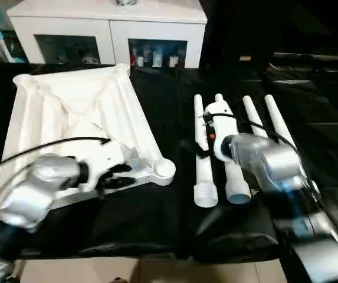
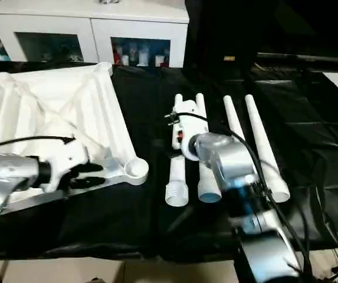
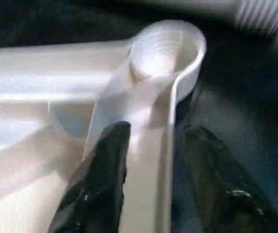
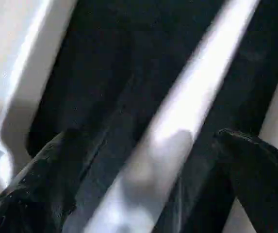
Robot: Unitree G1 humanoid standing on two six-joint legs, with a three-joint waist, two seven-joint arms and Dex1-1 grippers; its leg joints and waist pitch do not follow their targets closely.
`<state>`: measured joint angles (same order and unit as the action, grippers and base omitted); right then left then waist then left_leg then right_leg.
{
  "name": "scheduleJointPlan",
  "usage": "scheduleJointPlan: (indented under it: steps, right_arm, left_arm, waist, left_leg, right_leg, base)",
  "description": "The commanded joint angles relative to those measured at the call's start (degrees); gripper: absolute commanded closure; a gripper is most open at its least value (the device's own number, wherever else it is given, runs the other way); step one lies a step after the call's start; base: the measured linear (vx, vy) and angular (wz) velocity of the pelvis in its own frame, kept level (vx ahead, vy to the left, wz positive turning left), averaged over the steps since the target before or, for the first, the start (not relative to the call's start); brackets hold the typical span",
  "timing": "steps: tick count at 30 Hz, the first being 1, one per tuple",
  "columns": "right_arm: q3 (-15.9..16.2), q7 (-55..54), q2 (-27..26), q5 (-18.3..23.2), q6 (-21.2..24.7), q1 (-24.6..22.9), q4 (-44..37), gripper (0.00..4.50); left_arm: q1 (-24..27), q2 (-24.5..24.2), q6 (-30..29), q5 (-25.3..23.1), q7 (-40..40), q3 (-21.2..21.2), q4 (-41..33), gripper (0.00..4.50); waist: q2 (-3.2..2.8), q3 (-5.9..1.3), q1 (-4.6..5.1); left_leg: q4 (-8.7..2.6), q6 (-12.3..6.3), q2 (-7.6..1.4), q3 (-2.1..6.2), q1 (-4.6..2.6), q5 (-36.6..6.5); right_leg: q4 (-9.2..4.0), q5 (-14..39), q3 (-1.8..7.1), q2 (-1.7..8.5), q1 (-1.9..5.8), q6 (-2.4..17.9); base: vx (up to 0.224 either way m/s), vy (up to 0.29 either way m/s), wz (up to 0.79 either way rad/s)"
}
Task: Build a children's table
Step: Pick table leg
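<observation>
The children's table lies in parts on a black cloth. Its white top (image 1: 68, 112) rests upside down at the left, ribs up, with a round corner socket (image 1: 164, 169) at its near right corner. My left gripper (image 1: 118, 175) sits at that corner. In the left wrist view its fingers (image 3: 100, 179) stand open, astride the top's rim just short of the socket (image 3: 165, 51). Several white legs (image 1: 203, 153) lie side by side to the right. My right gripper (image 4: 146, 138) hovers over them, open wide, with one leg (image 4: 177, 116) running between its fingers.
A white cabinet (image 1: 110, 29) with glass doors stands behind the table. The black cloth (image 1: 157, 224) covers the whole surface, and its front edge runs close below my arms. A black cable (image 1: 51, 144) loops over the top from my left forearm.
</observation>
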<state>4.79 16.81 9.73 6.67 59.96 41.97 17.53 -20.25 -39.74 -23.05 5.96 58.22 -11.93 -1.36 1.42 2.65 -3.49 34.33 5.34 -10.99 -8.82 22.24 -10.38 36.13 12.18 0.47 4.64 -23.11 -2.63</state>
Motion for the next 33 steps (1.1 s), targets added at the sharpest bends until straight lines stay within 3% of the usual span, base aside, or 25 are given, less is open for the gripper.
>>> scheduleJointPlan:
  steps: [1, 8, 10, 11, 14, 18, 19, 20, 21, 22, 25, 26, 27, 31, 33]
  right_arm:
    - [-2.8, -2.5, -0.1, 0.4, 3.3, 1.9, 1.8, 0.00]
    - [-5.2, -0.9, -2.0, 3.1, 6.1, 3.6, 9.2, 0.00]
    - [-5.7, -0.7, -2.5, 3.5, 6.3, 3.7, 9.9, 0.00]
    - [-8.3, -0.9, -3.8, 5.0, 6.5, 4.0, 11.5, 0.00]
    - [-9.6, -1.3, -4.5, 5.5, 6.1, 4.3, 12.5, 0.00]
    - [-9.6, -1.4, -4.4, 5.4, 5.1, 5.3, 15.1, 0.00]
    - [-9.6, -1.4, -4.4, 5.4, 5.1, 5.3, 15.3, 0.00]
    - [-9.5, -1.3, -4.2, 5.4, 5.4, 5.6, 16.0, 0.00]
    - [-8.9, -1.0, -3.9, 5.2, 5.8, 5.7, 16.8, 0.00]
    - [-8.9, -1.0, -3.9, 5.2, 5.8, 5.7, 16.8, 0.28]
    - [-7.8, -0.3, -3.2, 4.4, 5.9, 6.2, 18.7, 0.42]
    - [-7.7, 0.0, -3.1, 4.4, 6.2, 6.4, 19.3, 0.42]
    - [-7.4, 0.3, -2.9, 4.2, 6.4, 6.4, 19.5, 0.73]
    - [-6.6, 1.1, -2.5, 4.2, 6.5, 6.6, 21.1, 0.82]
    - [-6.5, 1.2, -2.4, 4.2, 6.7, 6.5, 21.8, 1.20]
  left_arm:
    - [0.4, 0.3, -2.4, 2.7, 0.5, 1.3, -6.1, 2.14]
    - [0.2, 3.1, -5.3, 5.9, -0.9, 0.7, -13.2, 1.53]
    - [0.4, 3.4, -5.8, 6.2, -0.9, 0.5, -13.9, 1.53]
    - [0.6, 4.4, -7.2, 6.8, -1.5, 0.1, -15.6, 1.53]
    - [0.9, 4.8, -8.4, 7.0, -2.2, -0.3, -16.8, 1.53]
    - [1.9, 5.0, -10.4, 7.0, -3.3, -1.1, -18.4, 1.53]
    - [1.9, 4.9, -10.6, 7.0, -3.4, -1.1, -18.5, 1.53]
    - [2.1, 4.9, -11.1, 7.2, -3.5, -1.2, -18.7, 1.53]
    - [2.2, 5.0, -11.9, 7.5, -3.6, -1.1, -19.0, 1.53]
    - [2.2, 5.0, -11.9, 7.5, -3.6, -1.1, -19.0, 1.45]
    - [2.6, 5.2, -13.5, 8.4, -3.9, -1.1, -19.9, 1.45]
    - [2.8, 5.0, -13.7, 8.3, -3.9, -1.4, -20.2, 1.45]
    - [3.0, 4.9, -13.7, 8.2, -3.9, -1.5, -20.4, 1.45]
    - [3.0, 5.0, -14.4, 8.3, -4.2, -1.8, -20.9, 1.45]
    - [2.9, 5.0, -14.7, 8.6, -4.5, -2.0, -21.1, 1.45]
  waist:
    - [-0.59, -3.86, 0.04]
    - [-0.41, -3.77, 0.12]
    - [-0.32, -3.73, 0.17]
    - [-0.23, -3.77, 0.26]
    - [-0.17, -3.75, 0.14]
    - [-0.18, -3.82, 0.07]
    - [0.51, -3.83, 0.18]
    - [0.10, -3.80, 0.00]
    - [0.21, -3.78, 0.06]
    - [0.14, -3.77, 0.06]
    - [0.51, -3.79, 0.05]
    - [0.45, -3.81, 0.00]
    - [0.35, -3.79, -0.02]
    - [0.43, -3.78, -0.09]
    - [0.50, -3.84, -0.07]
  left_leg:
    - [-4.06, 3.67, -0.36, -1.03, -1.43, -3.2]
    - [-4.09, 4.26, -0.36, -1.10, -1.30, -5.4]
    - [-4.12, 4.14, -0.36, -1.07, -1.18, -4.8]
    - [-4.06, 4.01, -0.39, -1.16, -1.18, -4.8]
    - [-4.11, 3.98, -0.45, -1.12, -1.29, -4.7]
    - [-3.99, 3.80, -0.36, -1.17, -1.27, -3.5]
    - [-4.00, 3.57, -0.39, -1.30, -1.23, -3.5]
    - [-4.03, 3.59, -0.40, -1.20, -1.29, -3.7]
    - [-4.05, 3.60, -0.42, -1.21, -1.27, -3.9]
    - [-4.06, 3.67, -0.43, -1.19, -1.27, -4.1]
    - [-4.02, 3.68, -0.39, -1.24, -1.24, -4.0]
    - [-4.01, 3.68, -0.42, -1.20, -1.24, -4.0]
    - [-3.99, 3.63, -0.45, -1.21, -1.26, -4.1]
    - [-3.99, 3.83, -0.45, -1.21, -1.26, -4.2]
    - [-3.98, 3.86, -0.42, -1.17, -1.22, -3.9]
  right_leg:
    - [-2.51, -6.0, 0.38, 0.89, 2.51, 12.6]
    - [-2.72, -3.7, 0.49, 1.00, 2.69, 12.2]
    - [-2.73, -4.0, 0.48, 0.91, 2.77, 12.2]
    - [-2.68, -4.1, 0.59, 0.94, 2.79, 12.1]
    - [-2.72, -3.6, 0.46, 0.84, 2.65, 12.2]
    - [-2.69, -4.3, 0.45, 0.77, 2.72, 11.8]
    - [-2.77, -4.1, 0.44, 0.74, 2.74, 11.9]
    - [-2.72, -3.2, 0.42, 0.84, 2.66, 11.9]
    - [-2.75, -2.9, 0.41, 0.80, 2.62, 11.9]
    - [-2.70, -2.9, 0.40, 0.79, 2.60, 11.8]
    - [-2.73, -3.6, 0.37, 0.71, 2.64, 11.8]
    - [-2.66, -3.5, 0.37, 0.75, 2.70, 11.8]
    - [-2.67, -3.3, 0.37, 0.78, 2.62, 11.8]
    - [-2.70, -2.9, 0.38, 0.78, 2.62, 11.6]
    - [-2.64, -3.5, 0.33, 0.76, 2.68, 11.7]
  base:
    - [0.000, 0.000, 0.00]
    - [0.000, 0.000, 0.00]
    - [0.000, 0.000, 0.00]
    - [0.000, 0.000, 0.00]
    - [0.000, 0.000, 0.00]
    - [0.000, 0.000, 0.00]
    - [0.000, 0.000, 0.00]
    - [0.000, 0.000, 0.00]
    - [0.000, 0.000, 0.00]
    - [0.000, 0.000, 0.00]
    - [0.000, 0.000, 0.00]
    - [0.000, 0.000, 0.00]
    - [0.000, 0.000, 0.00]
    - [0.000, 0.000, 0.00]
    - [0.000, 0.000, 0.00]
